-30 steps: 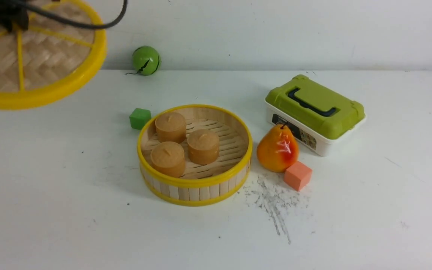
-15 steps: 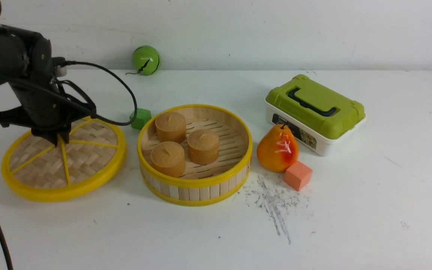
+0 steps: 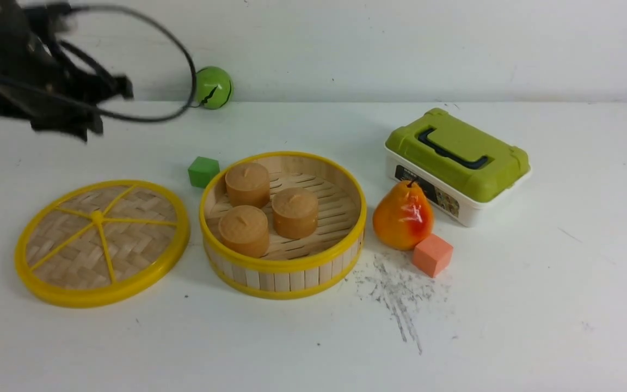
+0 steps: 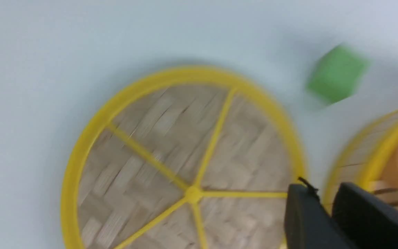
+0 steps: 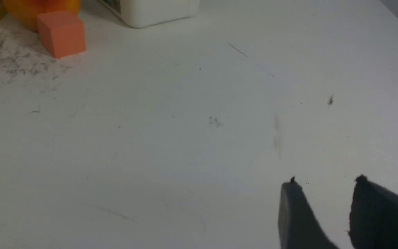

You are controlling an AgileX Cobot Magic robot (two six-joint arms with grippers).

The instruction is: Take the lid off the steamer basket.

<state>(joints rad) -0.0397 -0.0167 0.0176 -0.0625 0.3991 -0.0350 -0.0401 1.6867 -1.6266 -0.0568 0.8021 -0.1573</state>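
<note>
The lid (image 3: 101, 242), a woven bamboo disc with a yellow rim and spokes, lies flat on the table to the left of the steamer basket (image 3: 283, 267). The basket stands uncovered with three brown cakes (image 3: 294, 212) inside. My left gripper (image 3: 63, 130) hovers blurred above and behind the lid, touching nothing. In the left wrist view the left gripper (image 4: 323, 188) shows a narrow gap between its jaws over the lid (image 4: 185, 155) and the basket rim (image 4: 375, 152). My right gripper (image 5: 327, 181) is open and empty over bare table; it does not show in the front view.
A green cube (image 3: 203, 171) sits behind the gap between lid and basket. A green ball (image 3: 211, 87) lies at the back wall. A pear (image 3: 403, 215), an orange cube (image 3: 432, 255) and a white box with a green lid (image 3: 458, 155) stand right of the basket.
The left gripper lowered the lid from high at the left onto the table, let go of it, and has risen up and back. The basket and other things have not moved.
</note>
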